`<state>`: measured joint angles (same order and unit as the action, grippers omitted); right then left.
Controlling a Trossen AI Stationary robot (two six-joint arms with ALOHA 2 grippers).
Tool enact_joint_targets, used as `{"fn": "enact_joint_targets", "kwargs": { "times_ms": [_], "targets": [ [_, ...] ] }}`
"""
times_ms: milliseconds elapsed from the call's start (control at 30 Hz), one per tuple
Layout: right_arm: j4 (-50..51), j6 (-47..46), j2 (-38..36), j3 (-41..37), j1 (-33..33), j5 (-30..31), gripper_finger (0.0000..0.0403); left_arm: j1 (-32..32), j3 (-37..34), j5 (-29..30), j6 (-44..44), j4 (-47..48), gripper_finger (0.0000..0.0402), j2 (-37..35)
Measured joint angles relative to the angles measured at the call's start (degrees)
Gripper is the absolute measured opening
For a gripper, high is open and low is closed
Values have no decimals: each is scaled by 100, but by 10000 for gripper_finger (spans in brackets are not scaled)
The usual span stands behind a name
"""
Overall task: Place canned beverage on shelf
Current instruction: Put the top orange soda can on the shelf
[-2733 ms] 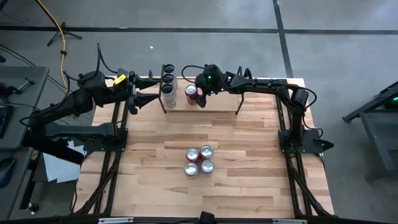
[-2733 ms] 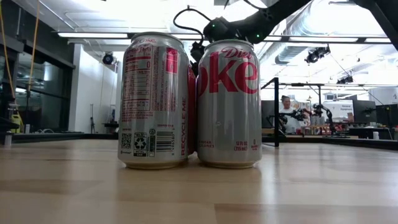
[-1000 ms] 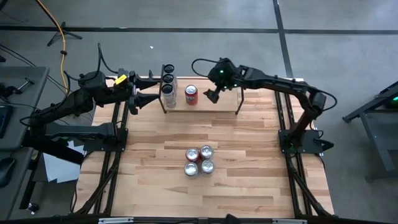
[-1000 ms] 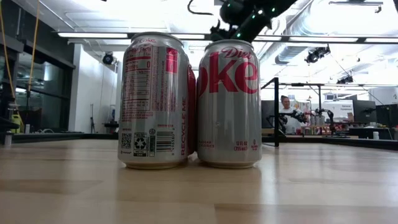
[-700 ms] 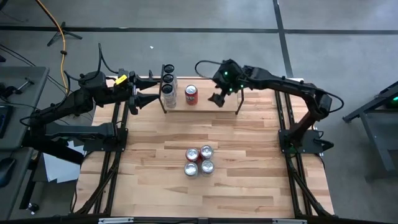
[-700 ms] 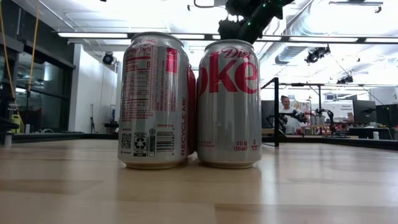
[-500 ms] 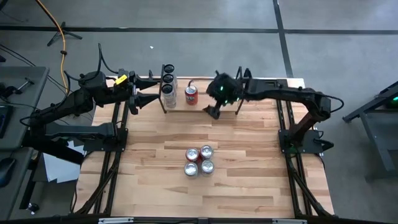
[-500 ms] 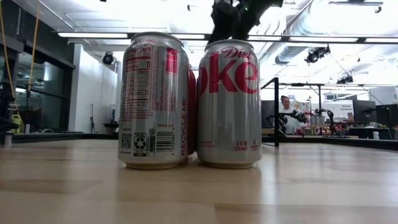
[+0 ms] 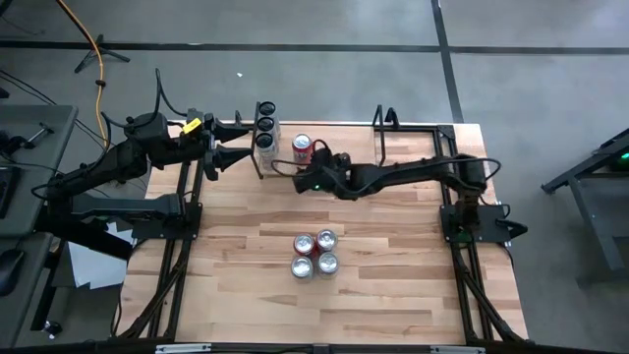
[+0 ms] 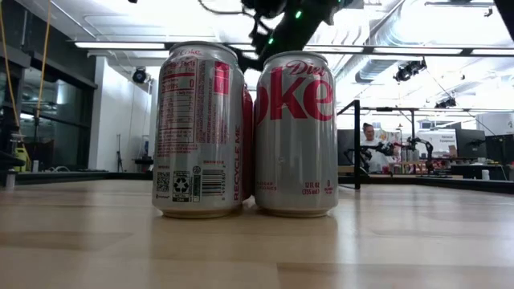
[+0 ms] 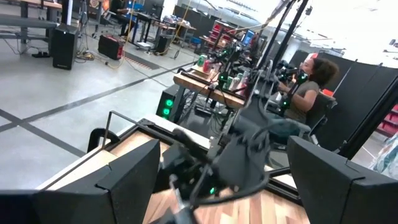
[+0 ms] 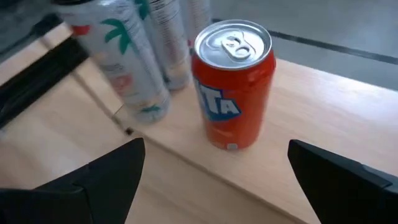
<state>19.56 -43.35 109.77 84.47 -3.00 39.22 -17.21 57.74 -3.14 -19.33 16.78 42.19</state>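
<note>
Standing upright on pale wooden plank shelf (image 9: 324, 157) beside slim cans (image 12: 134, 56): red cylindrical aluminium drink can (image 12: 234, 84). Facing it, right claw (image 12: 217, 180) spread wide, empty. Probably light, smooth, dentable; best gripped mid-body. Left claw (image 11: 221, 180) splayed near bench edge.

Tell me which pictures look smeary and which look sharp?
In the left wrist view, the right arm crossing the middle is smeared. In the right wrist view, the orange can is crisp but the tall slim cans beside it look streaky. In the low view, the silver cans up close are sharp, under bright glaring ceiling lights.
</note>
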Motion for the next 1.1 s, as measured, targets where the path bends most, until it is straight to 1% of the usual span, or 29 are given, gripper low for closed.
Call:
{"fn": "enact_joint_targets", "kwargs": {
  "times_ms": [167, 333, 467, 633, 767, 900, 1000, 1100],
  "targets": [
    [-773, 77, 448, 43, -1, 282, 381, 0, 0, 0, 0, 0, 304, 2],
    [-707, 106, 870, 452, -5, 673, 381, 0, 0, -1, -7, 3, 304, 0],
    [-700, 473, 1219, 975, -56, 871, 381, 0, 0, -2, -9, 9, 304, 0],
    [-67, 612, 1607, 1565, -159, 1186, 381, 0, 0, -2, -11, 13, 304, 0],
    [103, 616, 1776, 1830, -245, 1194, 381, 0, 0, -2, -11, 15, 304, 0],
    [26, 587, 1814, 1865, -350, 1201, 381, 0, 0, -3, -9, 15, 304, 1],
    [23, 587, 1814, 1867, -449, 1336, 381, 0, 0, -4, -9, 15, 304, 0],
    [-110, 587, 1814, 1867, -579, 1293, 381, 0, 0, -4, -7, 15, 304, 0]
  ]
}}
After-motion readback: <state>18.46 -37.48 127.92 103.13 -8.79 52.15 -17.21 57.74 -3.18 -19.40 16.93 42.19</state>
